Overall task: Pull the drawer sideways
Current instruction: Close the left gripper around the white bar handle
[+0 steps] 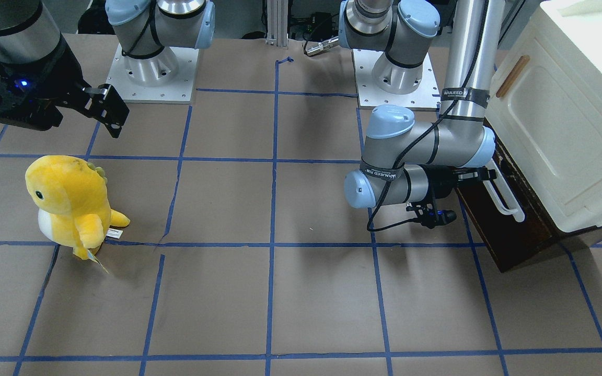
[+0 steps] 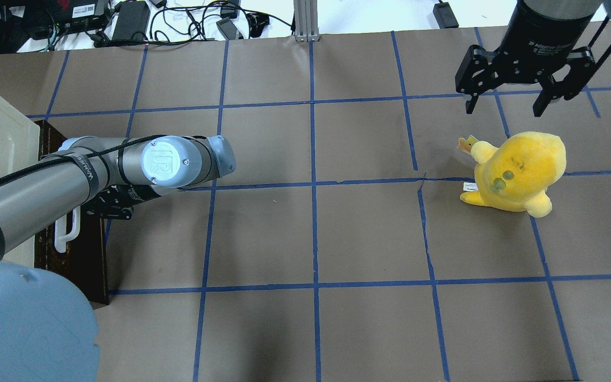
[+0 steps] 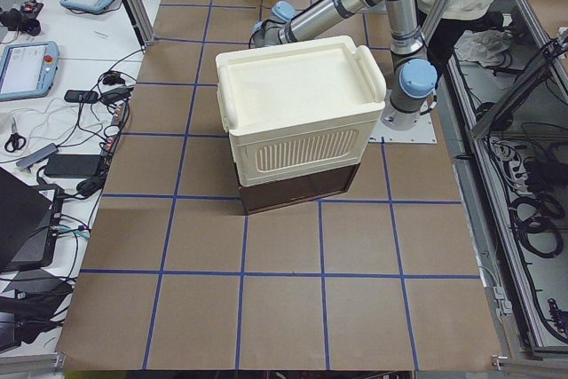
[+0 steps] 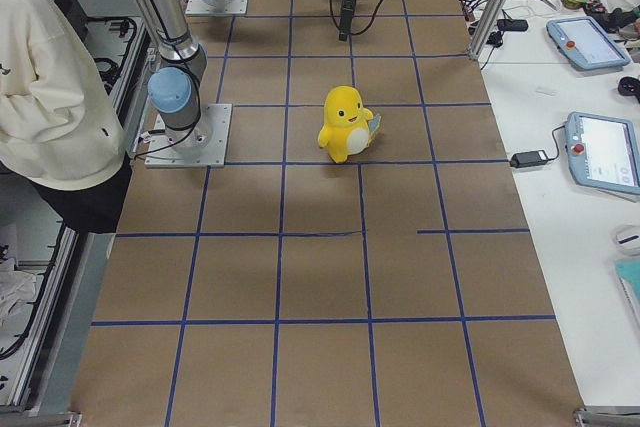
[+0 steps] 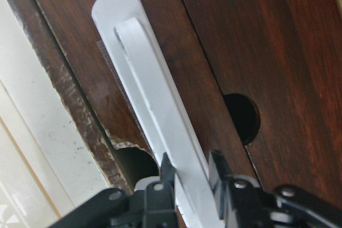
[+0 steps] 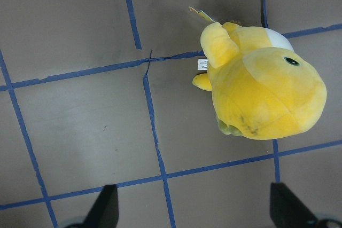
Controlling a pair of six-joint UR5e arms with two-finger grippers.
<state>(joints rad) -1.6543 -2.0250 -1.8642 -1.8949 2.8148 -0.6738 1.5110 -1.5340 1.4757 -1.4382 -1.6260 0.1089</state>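
Observation:
The drawer [image 1: 515, 237] has a dark brown front and a long white bar handle [image 1: 507, 201]. It sits at the foot of the cream cabinet [image 1: 567, 120]. None of its pale inside shows. My left gripper [image 5: 189, 177] is shut on the handle, with one finger [image 5: 165, 172] on each side of the bar. In the overhead view the left arm hides most of that gripper, and the handle [image 2: 67, 233] shows beside it. My right gripper [image 2: 504, 106] is open and empty, and hangs above the table near the far side.
A yellow plush toy [image 2: 517, 170] stands on the brown table below the right gripper and also shows in the right wrist view [image 6: 262, 92]. The cream cabinet [image 3: 297, 104] sits over the drawer at the table's left end. A person stands behind the robot.

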